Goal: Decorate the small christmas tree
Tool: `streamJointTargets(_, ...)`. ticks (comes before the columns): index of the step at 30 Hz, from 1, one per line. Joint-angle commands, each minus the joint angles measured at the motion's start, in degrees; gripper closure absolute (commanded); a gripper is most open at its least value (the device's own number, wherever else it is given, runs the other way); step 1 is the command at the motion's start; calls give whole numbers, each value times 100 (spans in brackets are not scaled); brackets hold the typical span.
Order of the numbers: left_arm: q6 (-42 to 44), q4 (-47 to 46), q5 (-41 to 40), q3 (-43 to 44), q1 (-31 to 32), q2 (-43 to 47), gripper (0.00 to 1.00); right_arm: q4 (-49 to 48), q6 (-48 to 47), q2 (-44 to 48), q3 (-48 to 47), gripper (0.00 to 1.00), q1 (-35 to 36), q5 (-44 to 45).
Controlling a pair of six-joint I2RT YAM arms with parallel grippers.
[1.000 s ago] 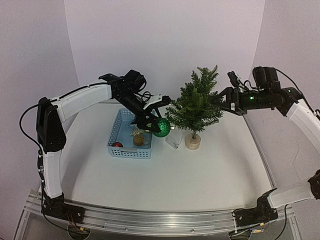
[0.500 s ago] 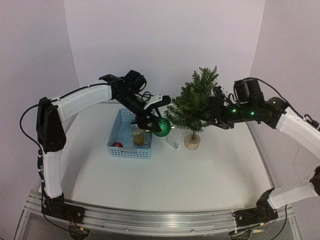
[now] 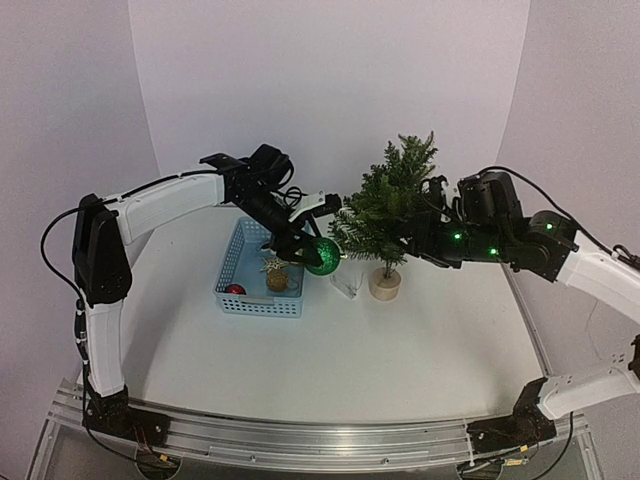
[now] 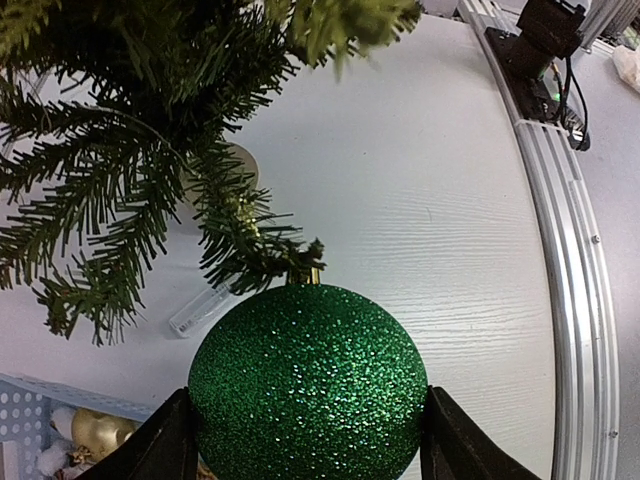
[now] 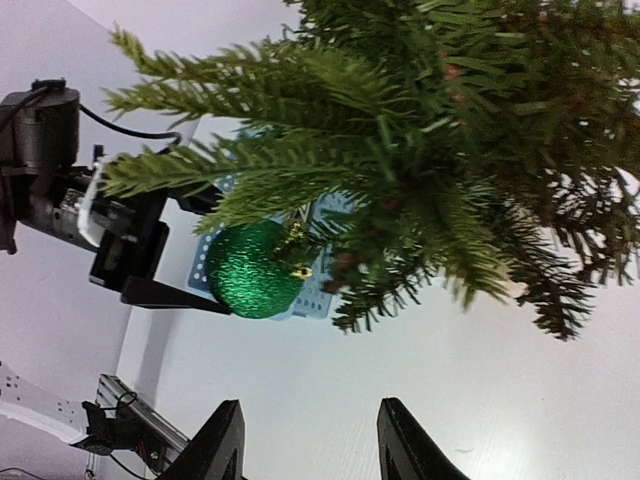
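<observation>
The small christmas tree (image 3: 392,205) stands on its round wooden base (image 3: 385,284) right of the blue basket (image 3: 259,270). My left gripper (image 3: 318,254) is shut on a green glitter ball (image 3: 323,255), held against the tree's low left branches. In the left wrist view the ball (image 4: 308,382) fills the gap between the fingers, its gold cap touching a branch tip (image 4: 262,245). My right gripper (image 3: 420,236) is open and empty, reaching into the tree's right side. In the right wrist view its fingers (image 5: 225,445) sit below the branches (image 5: 420,190), with the ball (image 5: 250,268) beyond.
The basket holds a gold ornament (image 3: 276,274) and a red ball (image 3: 235,290). A small clear plastic piece (image 3: 345,284) lies on the table beside the tree base. Metal rails (image 3: 300,440) run along the near edge.
My right arm has swung left and forward, bringing its gripper from beside the tree into its right branches. My left gripper with the green ball has barely moved.
</observation>
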State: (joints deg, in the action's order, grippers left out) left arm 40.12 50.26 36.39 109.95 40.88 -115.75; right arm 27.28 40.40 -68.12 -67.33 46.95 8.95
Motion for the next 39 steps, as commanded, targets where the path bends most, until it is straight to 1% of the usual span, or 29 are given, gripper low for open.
streamJointTargets(1, -408, -533, -86, -269, -1, 384, 70, -639, -388, -453, -136, 52, 34, -666)
streamJointTargets(6, -628, -682, 47, -289, -2, 373, 69, -726, -721, -802, -415, 50, 41, -874)
streamJointTargets(9, -637, -645, 61, -285, -11, 378, 69, -740, -820, -968, -531, 50, 34, -1278)
streamJointTargets(12, -594, -543, 66, -225, -19, 377, 69, -852, -789, -1036, -535, 53, 39, -1496)
streamJointTargets(14, -566, -434, 76, -157, -23, 378, 69, -1000, -676, -1065, -533, 57, 44, -1579)
streamJointTargets(16, -545, -365, 88, -126, -33, 384, 69, -1142, -474, -1119, -558, 63, 104, -1415)
streamJointTargets(18, -534, -371, 76, -118, -36, 386, 69, -1134, -186, -1209, -640, 72, 235, -879)
streamJointTargets(20, -543, -392, 70, -115, -35, 394, 69, -1136, 9, -1256, -675, 77, 353, -434)
streamJointTargets(22, -551, -397, 70, -103, -35, 391, 69, -1137, 118, -1300, -741, 80, 471, -190)
streamJointTargets(28, -597, -536, 119, -266, -45, 394, 67, -1157, 327, -1331, -504, 79, 499, -13)
streamJointTargets(35, -689, -665, 175, -354, -69, 395, 60, -1155, -30, -1358, -632, 71, 497, -33)
streamJointTargets(39, -737, -698, 244, -365, -75, 375, 56, -1155, -101, -1285, -597, 69, 498, 20)
